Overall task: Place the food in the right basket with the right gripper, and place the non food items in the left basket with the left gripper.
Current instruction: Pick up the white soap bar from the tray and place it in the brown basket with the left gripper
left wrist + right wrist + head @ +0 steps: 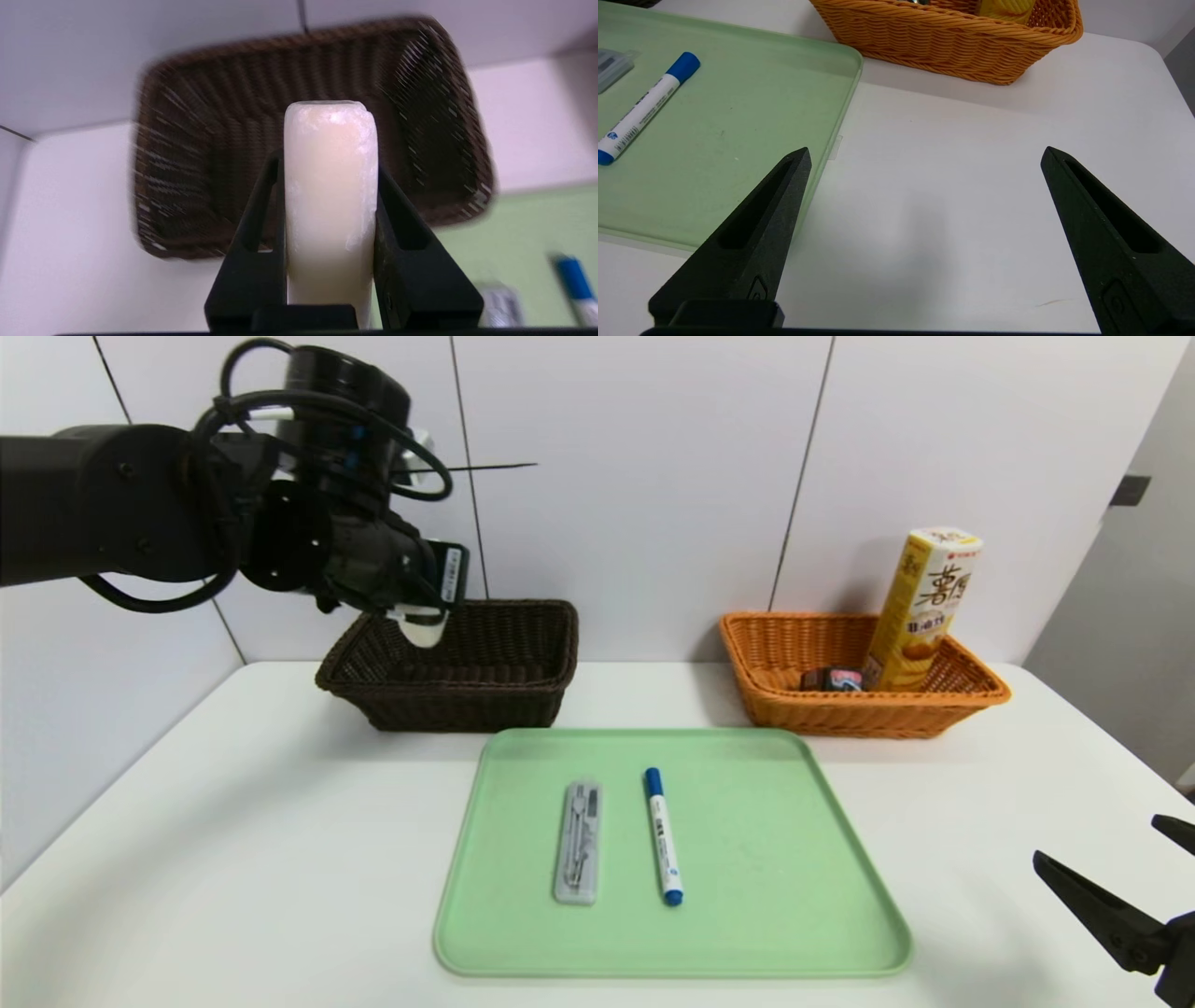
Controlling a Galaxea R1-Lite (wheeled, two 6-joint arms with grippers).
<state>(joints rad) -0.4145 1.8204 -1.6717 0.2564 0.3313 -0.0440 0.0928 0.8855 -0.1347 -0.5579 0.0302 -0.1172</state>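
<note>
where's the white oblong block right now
In the left wrist view, the white oblong block is clamped in the black left gripper, above the dark brown woven basket on the robot's left.

White table (308, 831), seen from the front, with its far edge meeting a pale backing panel (635, 523). The panel stands upright behind the tabletop and bears thin dark lines running nearly top to bottom. A second pale panel (65, 709) borders the table on the left, joining the backing panel at a corner. At the right, beyond the table's edge, lies a grey surface (1120, 644), with a small dark fitting (1131, 490) near the right end of the backing panel. Light falls evenly, leaving soft shadows on the tabletop and a broad one toward its left side.
</note>
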